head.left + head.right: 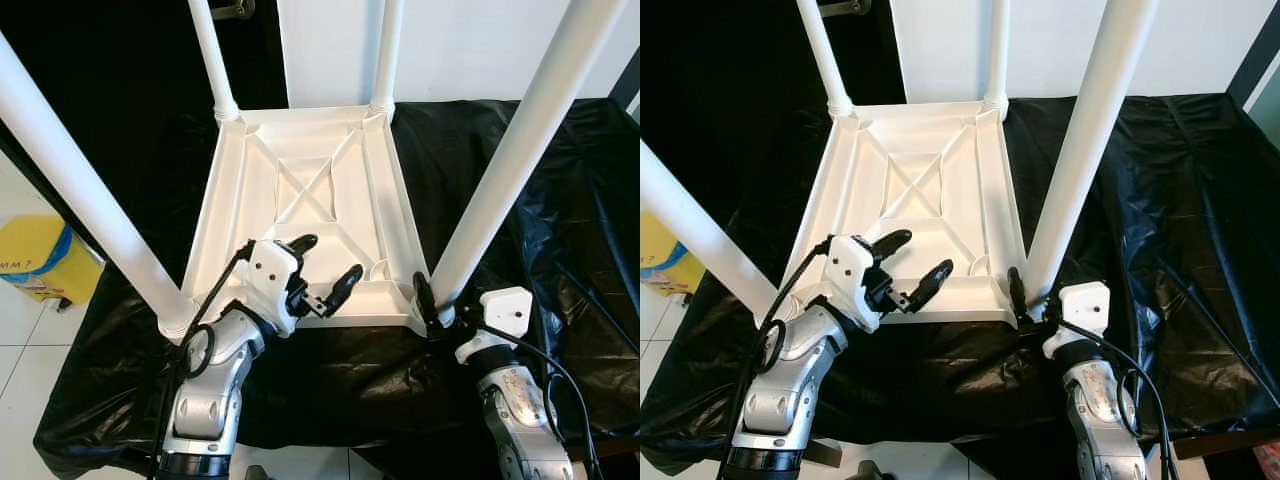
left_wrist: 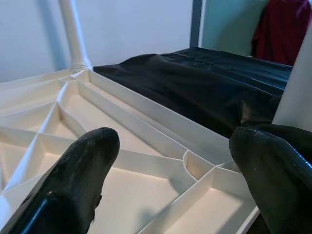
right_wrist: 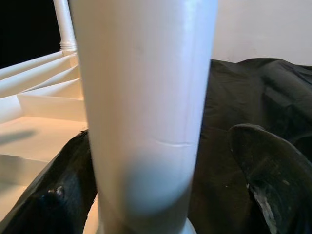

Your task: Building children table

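A white children's table (image 1: 225,190) lies upside down on a black cloth (image 1: 580,220), its four white legs pointing up. My left gripper (image 1: 328,257) hovers open over the near edge of the ribbed underside, with nothing between its fingers (image 2: 87,161). My right gripper (image 1: 440,305) is at the foot of the near right leg (image 1: 520,150), straddling it. In the right wrist view one finger (image 3: 63,195) lies against the leg (image 3: 146,97), and the other finger (image 3: 273,180) stands a little apart from it.
The near left leg (image 1: 80,190) slants up past my left arm, and two far legs (image 1: 212,60) (image 1: 386,55) rise at the back corners. A yellow box (image 1: 35,255) sits on the tiled floor to the left. A white wall stands behind.
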Robot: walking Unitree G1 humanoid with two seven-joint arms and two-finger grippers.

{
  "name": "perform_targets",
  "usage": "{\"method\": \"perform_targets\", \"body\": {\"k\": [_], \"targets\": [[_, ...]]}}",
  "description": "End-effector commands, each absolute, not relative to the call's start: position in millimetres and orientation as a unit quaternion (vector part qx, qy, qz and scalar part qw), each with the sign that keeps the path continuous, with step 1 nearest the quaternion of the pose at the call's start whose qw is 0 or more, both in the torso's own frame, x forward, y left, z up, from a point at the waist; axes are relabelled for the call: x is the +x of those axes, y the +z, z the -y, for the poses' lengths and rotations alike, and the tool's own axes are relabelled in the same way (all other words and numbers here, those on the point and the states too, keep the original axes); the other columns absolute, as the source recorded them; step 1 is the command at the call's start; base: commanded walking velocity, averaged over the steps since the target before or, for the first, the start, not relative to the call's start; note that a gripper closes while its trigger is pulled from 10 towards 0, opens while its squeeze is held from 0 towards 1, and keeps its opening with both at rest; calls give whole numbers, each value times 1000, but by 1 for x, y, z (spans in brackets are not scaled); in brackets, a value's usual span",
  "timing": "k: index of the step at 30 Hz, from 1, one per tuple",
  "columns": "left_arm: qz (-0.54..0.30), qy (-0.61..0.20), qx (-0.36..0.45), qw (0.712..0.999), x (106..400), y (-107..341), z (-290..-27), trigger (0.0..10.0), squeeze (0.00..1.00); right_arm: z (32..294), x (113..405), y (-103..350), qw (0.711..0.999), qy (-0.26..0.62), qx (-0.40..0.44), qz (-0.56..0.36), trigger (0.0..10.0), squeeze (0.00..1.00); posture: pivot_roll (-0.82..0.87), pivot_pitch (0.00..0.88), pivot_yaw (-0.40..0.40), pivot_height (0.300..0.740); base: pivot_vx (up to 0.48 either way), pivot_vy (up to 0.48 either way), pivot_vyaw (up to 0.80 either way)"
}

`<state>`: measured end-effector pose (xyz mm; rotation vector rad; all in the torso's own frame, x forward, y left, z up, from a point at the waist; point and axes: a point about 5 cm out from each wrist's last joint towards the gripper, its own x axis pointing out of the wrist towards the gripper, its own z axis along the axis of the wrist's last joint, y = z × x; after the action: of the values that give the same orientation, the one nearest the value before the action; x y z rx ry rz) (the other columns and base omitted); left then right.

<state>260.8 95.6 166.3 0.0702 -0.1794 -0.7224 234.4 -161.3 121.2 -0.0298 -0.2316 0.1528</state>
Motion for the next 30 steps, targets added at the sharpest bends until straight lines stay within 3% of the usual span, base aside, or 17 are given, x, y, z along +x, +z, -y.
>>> {"method": "perform_targets", "body": {"k": [1, 6, 16, 30], "targets": [[78, -258, 27, 963, 266, 161, -105, 10000, 0, 161, 232, 117, 991, 78, -11, 109, 10000, 0, -130, 48, 30, 740, 0, 0, 0], [80, -210, 15, 974, 262, 154, -112, 10000, 0, 157, 231, 111, 992, 92, -6, 91, 10000, 0, -132, 53, 37, 740, 0, 0, 0], [84, -193, 17, 977, 270, 155, -126, 10000, 0, 153, 232, 107, 992, 101, 12, 75, 10000, 0, -135, 49, 41, 740, 0, 0, 0], [84, -195, 0, 977, 271, 154, -119, 10000, 0, 155, 239, 108, 992, 94, -6, 81, 10000, 0, -134, 26, 37, 740, 0, 0, 0]]}}
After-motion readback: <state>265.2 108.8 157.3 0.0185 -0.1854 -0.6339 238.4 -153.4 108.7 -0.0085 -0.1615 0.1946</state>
